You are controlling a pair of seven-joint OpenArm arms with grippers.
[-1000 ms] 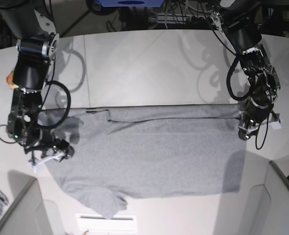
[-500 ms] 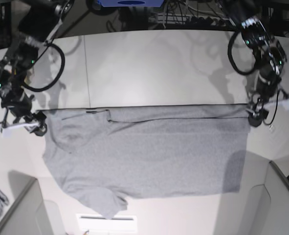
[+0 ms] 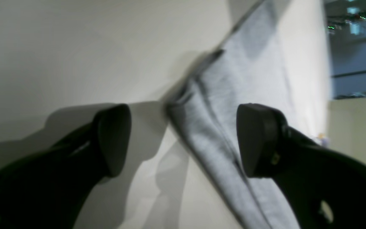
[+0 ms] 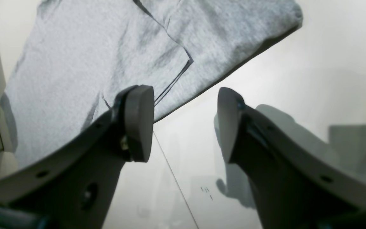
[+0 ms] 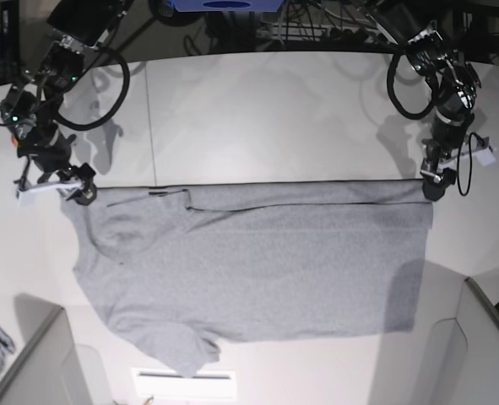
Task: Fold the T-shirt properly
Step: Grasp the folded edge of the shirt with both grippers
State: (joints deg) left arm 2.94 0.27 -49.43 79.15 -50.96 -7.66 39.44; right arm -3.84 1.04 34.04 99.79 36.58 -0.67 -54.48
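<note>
- You have the grey T-shirt (image 5: 266, 261) spread across the table (image 5: 249, 110), its long far edge running nearly straight between your two arms
- Along that far edge you can see a narrow folded band, and a sleeve-like flap lies over the body toward your right arm
- Your left gripper (image 3: 184, 140) has its jaws apart, with a corner of the shirt showing between the fingertips
- Your right gripper (image 4: 186, 124) also has its jaws apart, near the shirt's edge
- Your right gripper does not touch the fabric, but you cannot tell whether the left one does
</note>
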